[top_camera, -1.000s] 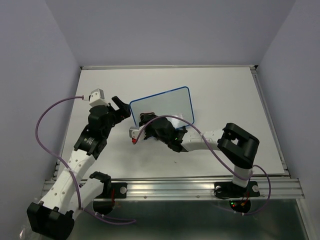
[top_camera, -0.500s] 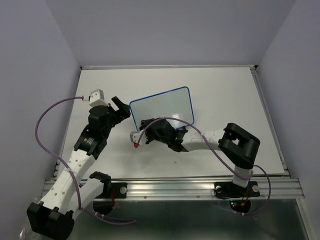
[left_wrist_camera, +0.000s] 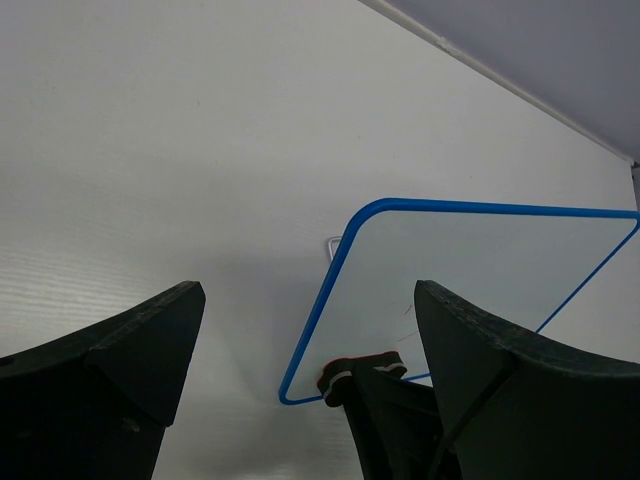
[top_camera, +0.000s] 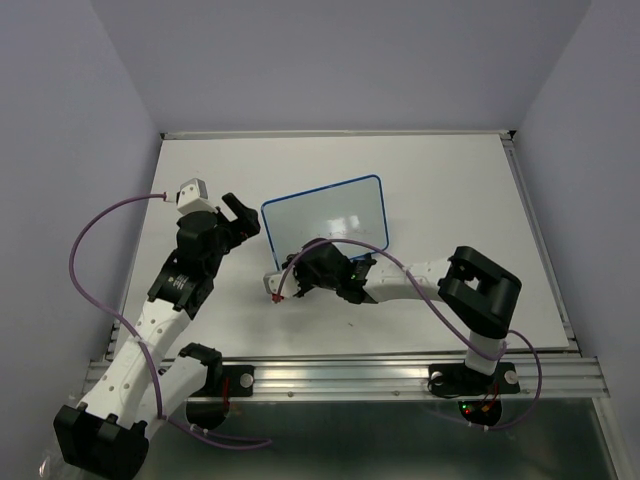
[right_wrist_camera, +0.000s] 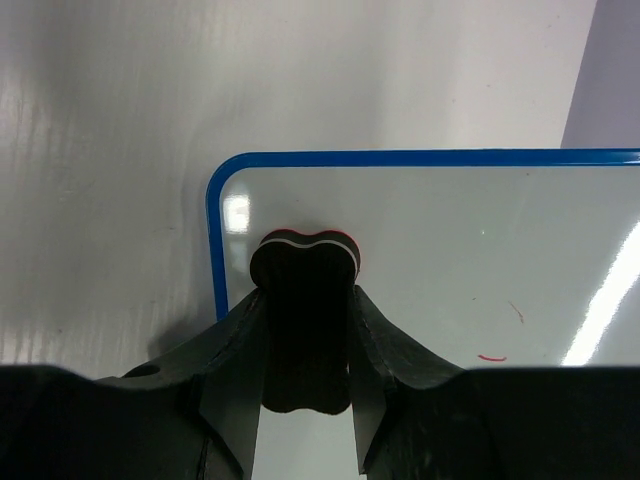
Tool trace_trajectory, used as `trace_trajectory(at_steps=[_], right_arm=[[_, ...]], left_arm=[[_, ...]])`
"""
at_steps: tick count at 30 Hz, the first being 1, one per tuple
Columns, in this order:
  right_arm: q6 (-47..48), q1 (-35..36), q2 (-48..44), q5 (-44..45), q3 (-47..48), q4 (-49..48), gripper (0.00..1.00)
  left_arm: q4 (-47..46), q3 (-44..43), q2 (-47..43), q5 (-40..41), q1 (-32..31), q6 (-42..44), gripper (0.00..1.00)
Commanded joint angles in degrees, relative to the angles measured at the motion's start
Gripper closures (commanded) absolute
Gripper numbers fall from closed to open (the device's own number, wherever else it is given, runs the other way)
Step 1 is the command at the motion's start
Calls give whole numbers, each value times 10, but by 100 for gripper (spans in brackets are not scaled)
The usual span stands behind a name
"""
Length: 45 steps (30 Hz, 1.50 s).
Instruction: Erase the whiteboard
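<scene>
The whiteboard (top_camera: 325, 210), white with a thin blue frame, lies tilted in the middle of the table. My right gripper (top_camera: 297, 258) is shut on a black eraser (right_wrist_camera: 305, 262) with a red and white edge. It presses the eraser on the board (right_wrist_camera: 450, 240) at its near-left corner. Two small red marks (right_wrist_camera: 490, 356) remain on the board right of the eraser. My left gripper (top_camera: 241, 214) is open and empty just left of the board. In the left wrist view the board (left_wrist_camera: 480, 260) and the eraser (left_wrist_camera: 360, 368) show between its fingers (left_wrist_camera: 130, 350).
The white tabletop (top_camera: 450, 180) stretches around the board, with a raised rim at the back and right side. Purple cables loop from both arms. The right arm's forearm (top_camera: 410, 280) reaches left over the table toward the board.
My right gripper has drawn the eraser toward the board's near-left corner. The board has shifted slightly to the right. The left arm has barely moved.
</scene>
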State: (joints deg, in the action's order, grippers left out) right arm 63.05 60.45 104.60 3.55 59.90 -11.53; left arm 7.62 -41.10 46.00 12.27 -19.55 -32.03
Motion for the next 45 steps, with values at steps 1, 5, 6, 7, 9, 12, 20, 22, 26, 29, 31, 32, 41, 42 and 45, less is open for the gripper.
trace_trajectory(at_steps=[1, 5, 6, 7, 9, 12, 20, 22, 26, 29, 31, 32, 41, 42, 45], right_arm=[[-34, -3, -11, 15, 21, 35, 96], [-77, -15, -18, 31, 22, -10, 96], [-83, -20, -25, 34, 16, -40, 96], [-92, -20, -30, 40, 16, -40, 96], [-107, -26, -36, 49, 5, -92, 96], [-121, -38, -40, 74, -1, -132, 96], [-138, -49, -46, 105, -24, -233, 94], [-137, -49, -46, 118, -27, -254, 94], [-130, -54, -40, 146, -29, -285, 94], [-134, -60, -44, 149, -30, -294, 93], [-138, -60, -48, 143, -34, -302, 92], [-137, -60, -49, 137, -39, -302, 92], [-139, -60, -42, 23, -32, -203, 92], [-136, -60, -38, 12, -33, -196, 93], [-124, -60, -36, -6, -32, -164, 92]], left_arm=[[-9, -9, -6, 14, -4, 2, 1], [-8, -6, -6, 13, -4, 1, 1], [-8, -6, -7, 13, -4, 0, 1], [-8, -6, -7, 14, -4, 0, 1], [-9, -4, -10, 14, -5, 0, 1], [-9, -3, -11, 14, -5, 0, 1], [-9, -6, -6, 13, -5, 0, 1], [-9, -5, -5, 11, -5, 0, 1], [-9, -5, -5, 10, -5, 0, 1], [-10, -4, -5, 10, -5, 0, 1], [-11, -3, -4, 9, -5, -1, 1], [-10, -3, -5, 10, -5, -1, 1], [-12, -5, 0, 7, -5, 0, 1], [-12, -5, 1, 7, -5, 0, 1], [-12, -6, 1, 7, -5, 0, 1]])
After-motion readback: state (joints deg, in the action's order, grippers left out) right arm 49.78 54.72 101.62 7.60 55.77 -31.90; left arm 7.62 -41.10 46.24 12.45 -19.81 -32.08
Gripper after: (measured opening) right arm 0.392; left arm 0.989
